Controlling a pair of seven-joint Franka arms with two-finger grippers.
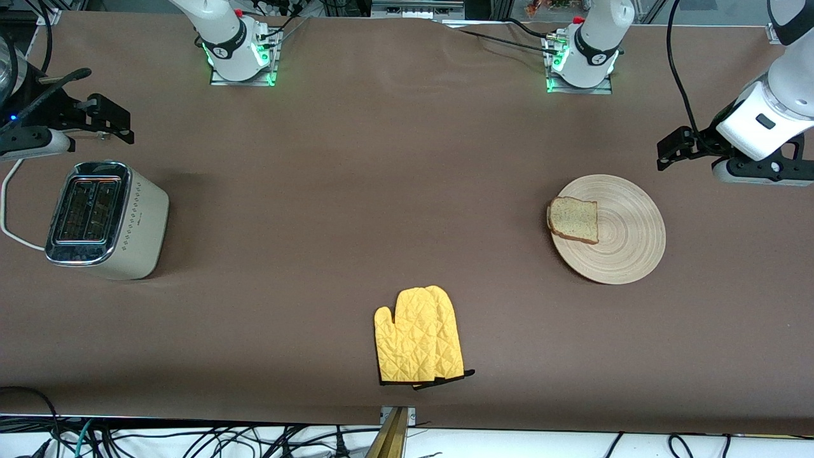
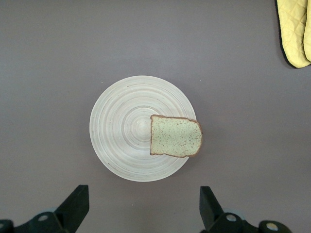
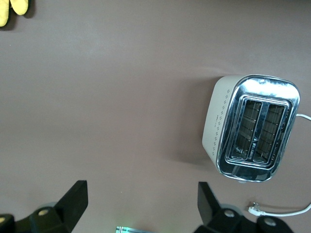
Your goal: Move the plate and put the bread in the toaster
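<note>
The round wooden plate [image 1: 620,232] lies toward the left arm's end of the table, with the slice of bread [image 1: 574,219] lying flat on its edge. Both show in the left wrist view: the plate [image 2: 126,141] and the bread [image 2: 176,136]. My left gripper [image 1: 674,147] hangs open and empty in the air beside the plate; its wrist view shows it [image 2: 143,204] wide open. The cream toaster [image 1: 108,219] stands upright at the right arm's end, both slots empty; it also shows in the right wrist view [image 3: 252,127]. My right gripper [image 1: 111,121] is open and empty, in the air beside the toaster.
A pair of yellow oven mitts [image 1: 420,336] lies near the table's front edge, midway between the toaster and the plate. The toaster's white cord [image 1: 9,210] loops round on the table. A brown cloth [image 1: 381,191] covers the table.
</note>
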